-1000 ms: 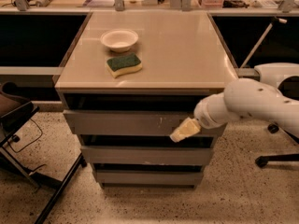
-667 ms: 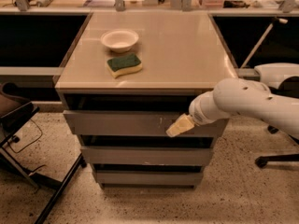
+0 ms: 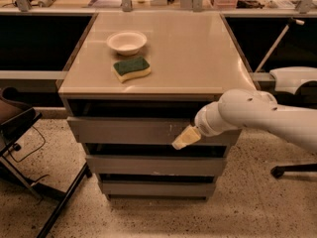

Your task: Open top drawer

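Observation:
The top drawer (image 3: pixel 124 131) is the uppermost and widest grey front in the cabinet, with small white scratch marks right of centre. A dark gap shows between it and the tabletop. My gripper (image 3: pixel 184 139), cream-coloured at the end of the white arm (image 3: pixel 257 115), reaches in from the right. It lies against the lower edge of the top drawer's front, right of centre, beside the scratch marks. It covers part of the front's right end.
Two slimmer grey drawer fronts (image 3: pixel 153 165) sit below. On the beige tabletop (image 3: pixel 198 58) stand a white bowl (image 3: pixel 127 41) and a green-and-yellow sponge (image 3: pixel 131 68). A dark chair (image 3: pixel 15 123) and its legs stand at the left, a chair base (image 3: pixel 292 170) at the right.
My gripper has moved a little to the left along the top drawer's front. The drawer front, bowl and sponge have not visibly moved.

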